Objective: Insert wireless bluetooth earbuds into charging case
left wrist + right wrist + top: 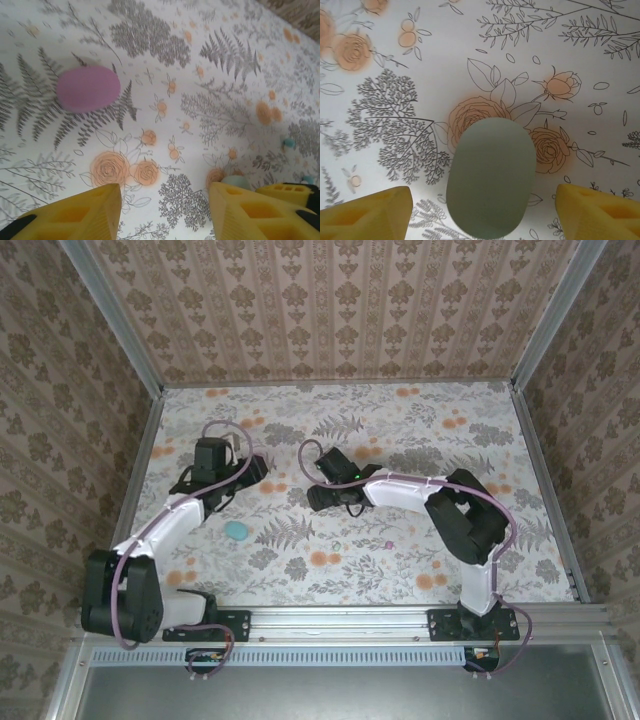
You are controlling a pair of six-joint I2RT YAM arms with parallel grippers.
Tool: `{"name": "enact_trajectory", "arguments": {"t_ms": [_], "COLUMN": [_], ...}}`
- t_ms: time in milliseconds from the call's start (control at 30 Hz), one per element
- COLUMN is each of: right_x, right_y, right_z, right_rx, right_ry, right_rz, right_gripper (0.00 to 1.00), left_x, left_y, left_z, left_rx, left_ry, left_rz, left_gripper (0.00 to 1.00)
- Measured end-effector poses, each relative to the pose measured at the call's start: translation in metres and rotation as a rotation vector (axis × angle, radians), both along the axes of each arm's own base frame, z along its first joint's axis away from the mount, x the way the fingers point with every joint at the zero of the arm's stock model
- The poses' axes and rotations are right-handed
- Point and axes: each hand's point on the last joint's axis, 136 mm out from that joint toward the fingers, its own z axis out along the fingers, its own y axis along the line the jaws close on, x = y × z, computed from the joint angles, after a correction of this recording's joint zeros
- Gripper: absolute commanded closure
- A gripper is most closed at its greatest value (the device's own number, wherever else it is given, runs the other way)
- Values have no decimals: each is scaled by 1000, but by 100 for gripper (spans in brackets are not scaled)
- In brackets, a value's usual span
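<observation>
— Sizing up the charging case [490, 177]: where does it lie, and which way does it run?
— Bottom centre of the right wrist frame, flat on the tabletop [445, 60], inside the right end effector [484, 191], which is released. Its long axis runs bottom to top, leaning slightly right.
— Handling?
— Likely light, rigid and slippery; pinch its long sides. The left end effector [165, 187] is released too.

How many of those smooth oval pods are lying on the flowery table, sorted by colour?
Pink pod: 1
Grey-green pod: 1
Teal pod: 1
Total: 3
</observation>
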Motion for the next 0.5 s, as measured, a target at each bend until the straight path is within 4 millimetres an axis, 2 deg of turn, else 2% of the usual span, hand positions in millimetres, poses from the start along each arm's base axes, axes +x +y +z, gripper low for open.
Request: {"name": "enact_trajectory", "arguments": {"t_ms": [200, 367, 400, 500], "right_x": [0, -1, -1, -1], "right_y": [2, -2, -2, -3], "right_z": [-13, -15, -15, -14], "right_rx": [-65, -115, -128, -155], "right_ry": [13, 2, -6, -29], "right_rz": [6, 59, 81, 153], "right_gripper": [44, 54, 58, 61], "left_x": [-3, -6, -7, -9], "left_y": [8, 10, 10, 11], "left_z": [18, 18, 17, 17], "left_rx": [4, 8, 9, 13], "left_ry": [-62, -56, -54, -52], "left_rz": [27, 29, 29, 32], "left_gripper": [48, 48, 48, 48]}}
